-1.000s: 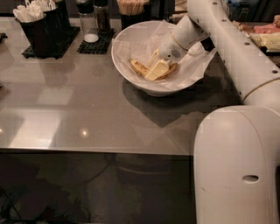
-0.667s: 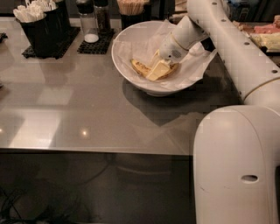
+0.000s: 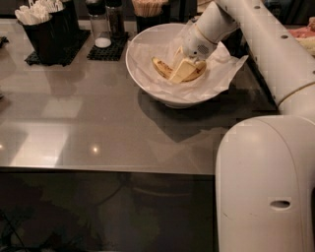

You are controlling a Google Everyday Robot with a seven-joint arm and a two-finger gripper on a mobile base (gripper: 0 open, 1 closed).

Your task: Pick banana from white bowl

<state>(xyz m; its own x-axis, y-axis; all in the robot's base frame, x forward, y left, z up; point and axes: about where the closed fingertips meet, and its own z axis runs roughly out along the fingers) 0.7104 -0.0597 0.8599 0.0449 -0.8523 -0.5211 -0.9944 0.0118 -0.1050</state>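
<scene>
The white bowl [image 3: 136,74] stands at the back middle of the grey table, lined with crumpled white paper. The banana [image 3: 160,66], yellow with brown speckles, is held inside it just off the paper. My gripper [image 3: 183,68] reaches down into the bowl from the right and sits right at the banana's middle, covering part of it. The banana's left end shows beside the gripper, and its right end pokes out under it. The banana is being lifted, still within the bowl.
A black caddy of white utensils [image 3: 43,29] stands at the back left. Shakers on a black mat [image 3: 106,27] and a cup of wooden sticks [image 3: 147,9] stand behind the bowl. My white arm body [image 3: 266,187] fills the right front. The table's front edge [image 3: 98,170] runs across.
</scene>
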